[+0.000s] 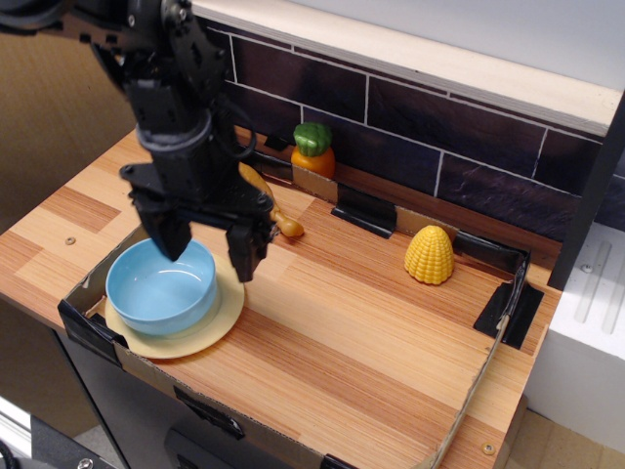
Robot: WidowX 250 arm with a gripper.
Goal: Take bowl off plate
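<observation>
At the near left corner of the wooden worktop (371,342), inside a low cardboard border with black tape at its corners, the pale-yellow plate (220,318) lies flat. The light-blue bowl (161,285) sits upright on it, toward the plate's left, so that a crescent of yellow shows on the right and front. The bowl looks empty.

Just above and behind the bowl hangs the black claw (203,249), pointing down. Its two fingers stand wide apart: the left-hand one in the picture reaches down over the far part of the bowl's rim, and the right-hand one hangs at the bowl's right edge, over the plate's far side. Whether either fingertip touches the bowl cannot be told from this view. Nothing is held between them.

Behind the claw, partly hidden by it, a yellow-orange toy (278,220) lies on the worktop. Farther right, well apart from the plate, a yellow corn-shaped toy (430,254) stands upright. At the back, against the dark tiled wall (469,137), stands an orange toy with a green top (313,149).
</observation>
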